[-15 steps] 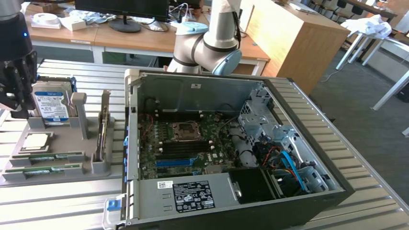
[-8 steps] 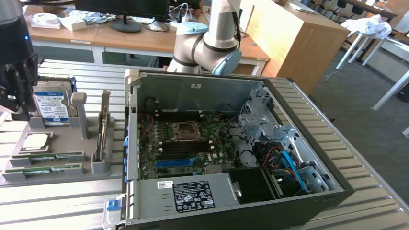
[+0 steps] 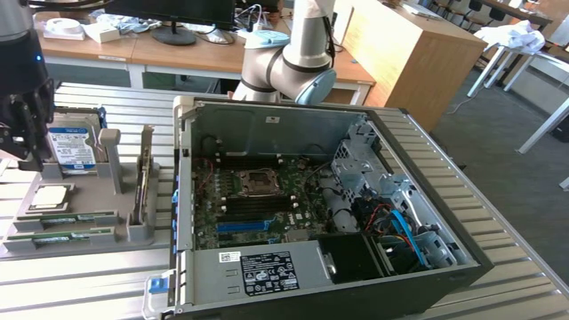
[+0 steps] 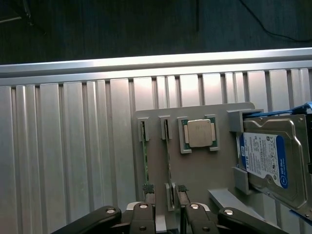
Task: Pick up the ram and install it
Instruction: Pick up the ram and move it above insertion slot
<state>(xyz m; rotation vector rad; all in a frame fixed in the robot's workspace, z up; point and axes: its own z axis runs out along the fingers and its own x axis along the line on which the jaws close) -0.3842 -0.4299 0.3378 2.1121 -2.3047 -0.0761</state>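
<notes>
Ram [image 4: 167,156] lies below gripper's [image 4: 165,189] parted jaws (on tray [image 4: 195,170]).

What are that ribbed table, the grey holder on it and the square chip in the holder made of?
Table: looks like bare aluminium, silvery, ribbed, with bright glare. Grey holder: probably plastic; matte, even grey, with blocky moulded or printed posts. Square chip: apparently a dull silvery metal cap, rimmed by green circuit board.
</notes>
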